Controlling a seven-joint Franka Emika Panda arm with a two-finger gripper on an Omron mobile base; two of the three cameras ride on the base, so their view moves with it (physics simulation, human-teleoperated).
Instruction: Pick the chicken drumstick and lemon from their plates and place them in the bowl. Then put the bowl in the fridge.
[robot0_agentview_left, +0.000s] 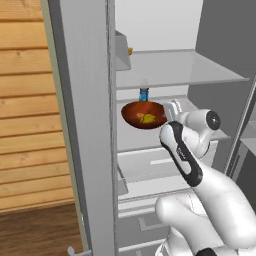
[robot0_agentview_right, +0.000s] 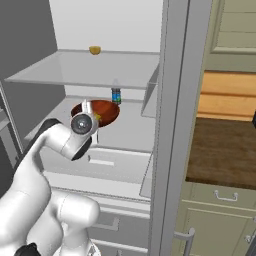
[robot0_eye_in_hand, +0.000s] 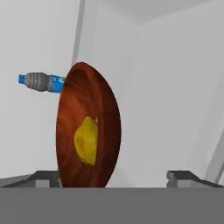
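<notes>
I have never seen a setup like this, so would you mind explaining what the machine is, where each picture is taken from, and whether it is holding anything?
The machine is a white robot arm with a two-finger gripper, in a simulated kitchen. Two pictures come from cameras on its base, behind the arm to its left and right; both look into the open fridge. The third comes from a camera on the hand, which is rolled, so things look tipped sideways there.

On a fridge shelf sits the reddish-brown bowl with the lemon inside. A small bottle with a blue cap stands behind the bowl, and a small yellow item lies on the shelf above.

The two dark fingertips stand wide apart in the hand view, one at each side of the bowl's near edge, so the gripper looks open and holds nothing. I cannot make out the drumstick.
</notes>
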